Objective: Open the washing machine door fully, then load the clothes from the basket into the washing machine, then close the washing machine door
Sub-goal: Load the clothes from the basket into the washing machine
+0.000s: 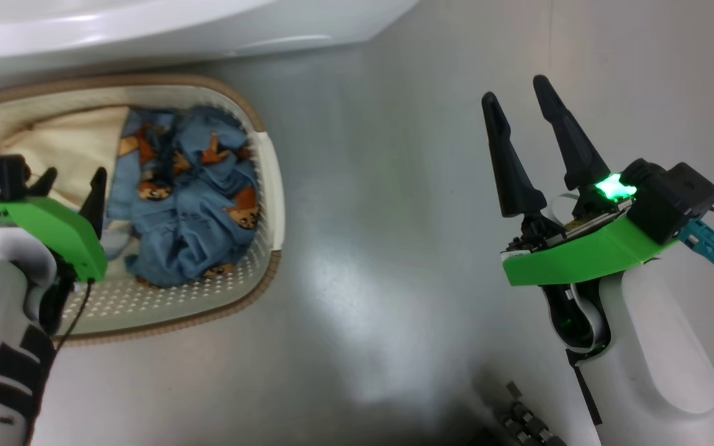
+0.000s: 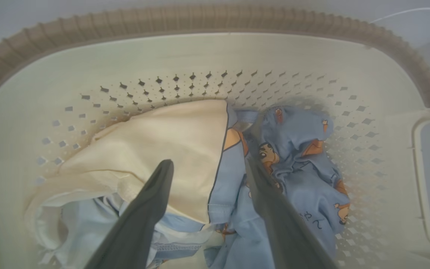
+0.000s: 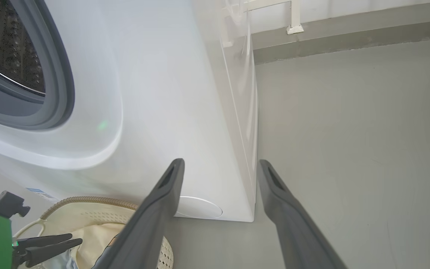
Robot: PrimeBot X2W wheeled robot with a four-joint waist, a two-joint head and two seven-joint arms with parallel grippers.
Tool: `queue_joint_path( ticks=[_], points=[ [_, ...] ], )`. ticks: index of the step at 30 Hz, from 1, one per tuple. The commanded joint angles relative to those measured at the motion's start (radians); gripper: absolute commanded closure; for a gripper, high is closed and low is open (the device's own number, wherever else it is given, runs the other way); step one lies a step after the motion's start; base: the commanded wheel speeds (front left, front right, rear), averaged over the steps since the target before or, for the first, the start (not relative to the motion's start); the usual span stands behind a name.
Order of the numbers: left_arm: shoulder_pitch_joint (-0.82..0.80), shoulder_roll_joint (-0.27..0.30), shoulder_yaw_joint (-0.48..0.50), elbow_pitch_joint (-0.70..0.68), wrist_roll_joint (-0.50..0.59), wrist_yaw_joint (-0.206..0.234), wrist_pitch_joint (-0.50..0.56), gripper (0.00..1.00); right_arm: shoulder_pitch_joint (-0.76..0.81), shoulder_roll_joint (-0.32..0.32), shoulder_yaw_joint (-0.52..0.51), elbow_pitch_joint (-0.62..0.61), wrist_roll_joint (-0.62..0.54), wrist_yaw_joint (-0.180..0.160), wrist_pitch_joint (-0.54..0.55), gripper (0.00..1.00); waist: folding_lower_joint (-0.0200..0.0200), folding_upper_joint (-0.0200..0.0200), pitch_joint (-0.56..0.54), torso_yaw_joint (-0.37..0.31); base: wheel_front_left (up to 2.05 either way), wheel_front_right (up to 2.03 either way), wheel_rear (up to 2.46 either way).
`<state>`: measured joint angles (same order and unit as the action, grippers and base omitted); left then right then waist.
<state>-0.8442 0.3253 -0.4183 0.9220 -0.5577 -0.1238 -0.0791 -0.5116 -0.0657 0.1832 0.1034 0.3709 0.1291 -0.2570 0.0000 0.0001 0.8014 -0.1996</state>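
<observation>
The cream basket (image 1: 270,186) stands on the floor just in front of the white washing machine (image 1: 146,25). In it lie the clothes: a blue animal-print garment (image 1: 189,204) and a cream piece (image 1: 78,148). My left gripper (image 1: 72,186) hangs open over them. In the left wrist view its fingers (image 2: 151,201) straddle the edge where the cream piece (image 2: 155,149) meets the blue garment (image 2: 297,168). My right gripper (image 1: 516,91) is open and empty above bare floor, off to the right. The drum opening (image 3: 9,56) with its grey seal is uncovered. The washing machine door is out of view.
Grey floor (image 1: 382,217) stretches between the basket and my right arm. The machine's right front corner (image 3: 252,209) lies ahead of my right gripper (image 3: 220,162). A wall base (image 3: 349,41) runs behind. A dark part (image 1: 521,421) sits at the bottom edge.
</observation>
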Motion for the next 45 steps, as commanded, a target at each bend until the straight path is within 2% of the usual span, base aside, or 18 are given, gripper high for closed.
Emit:
queue_joint_path(
  ticks=[1,18,28,29,30,34,45],
  points=[
    [-0.016,0.039,0.012,0.017,0.012,-0.003,0.004,0.0,0.012,0.011,0.025,-0.027,0.0,0.002,-0.005,0.0,0.0,-0.0001,0.057,-0.047,0.0,0.0,0.0],
    [-0.195,0.052,-0.034,0.276,0.032,-0.003,0.044,0.0,-0.024,0.015,0.058,-0.054,0.049,0.002,-0.005,0.0,0.0,-0.0001,0.158,-0.143,0.0,0.0,0.0],
    [-0.229,0.066,-0.052,0.339,0.032,0.001,0.108,0.02,-0.016,0.015,0.064,-0.067,0.063,0.002,-0.005,0.0,0.0,-0.0001,0.169,-0.165,0.0,0.0,0.0],
    [-0.232,0.069,-0.053,0.341,0.032,0.004,0.107,0.55,-0.015,0.015,0.064,-0.068,0.063,0.002,-0.005,0.0,0.0,-0.0001,0.169,-0.165,0.0,0.0,0.0],
    [-0.234,0.071,-0.053,0.342,0.032,0.007,0.101,1.0,-0.015,0.015,0.063,-0.069,0.063,0.002,-0.005,0.0,0.0,-0.0001,0.168,-0.165,0.0,0.0,0.0],
    [-0.239,0.067,-0.05,0.347,0.024,0.007,0.08,1.0,-0.015,0.015,0.059,-0.069,0.06,0.002,-0.005,0.0,0.0,-0.0001,0.16,-0.16,0.0,0.0,0.0],
    [-0.192,0.008,-0.059,0.34,-0.015,-0.005,0.016,1.0,-0.013,0.015,0.04,-0.062,0.039,0.002,-0.005,0.0,0.0,-0.0001,0.079,-0.097,0.0,0.0,0.0]
  ],
)
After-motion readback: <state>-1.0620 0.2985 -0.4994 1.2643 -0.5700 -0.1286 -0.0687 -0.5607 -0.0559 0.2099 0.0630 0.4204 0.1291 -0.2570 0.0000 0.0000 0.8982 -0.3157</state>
